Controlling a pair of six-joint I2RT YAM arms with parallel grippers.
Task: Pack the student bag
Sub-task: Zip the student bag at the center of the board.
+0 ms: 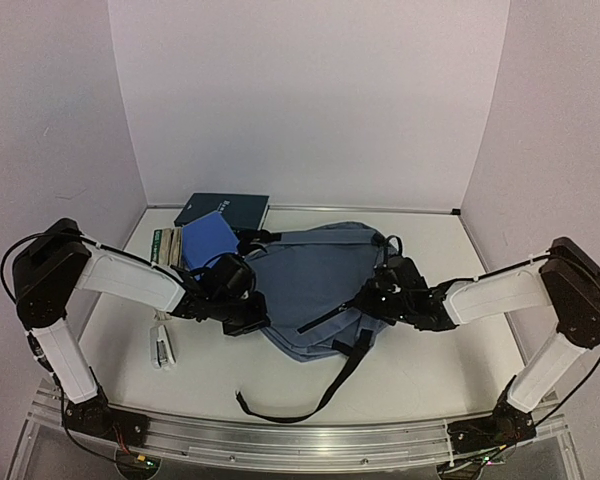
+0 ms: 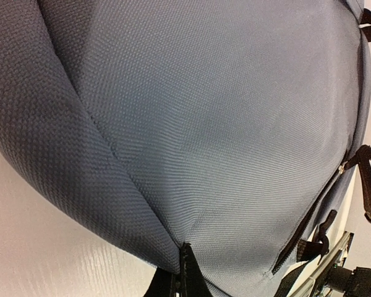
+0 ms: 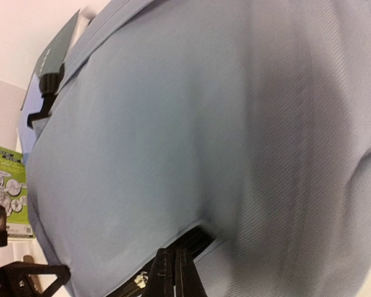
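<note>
The student bag (image 1: 315, 280), a blue-grey backpack with black straps, lies flat in the middle of the table. My left gripper (image 1: 252, 318) is at its left edge. In the left wrist view the left gripper (image 2: 184, 253) is shut, pinching a fold of the bag fabric (image 2: 222, 124). My right gripper (image 1: 372, 298) is at the bag's right side. In the right wrist view the right gripper (image 3: 176, 257) is shut on the bag (image 3: 173, 124) at a black zipper line, next to a metal zipper pull (image 3: 139, 279).
A dark teal book (image 1: 223, 209), a blue folder and a stack of green-covered books (image 1: 165, 245) lie at the back left. A small white object (image 1: 163, 345) lies near the left arm. A black strap (image 1: 320, 395) trails toward the front rail (image 1: 300, 440).
</note>
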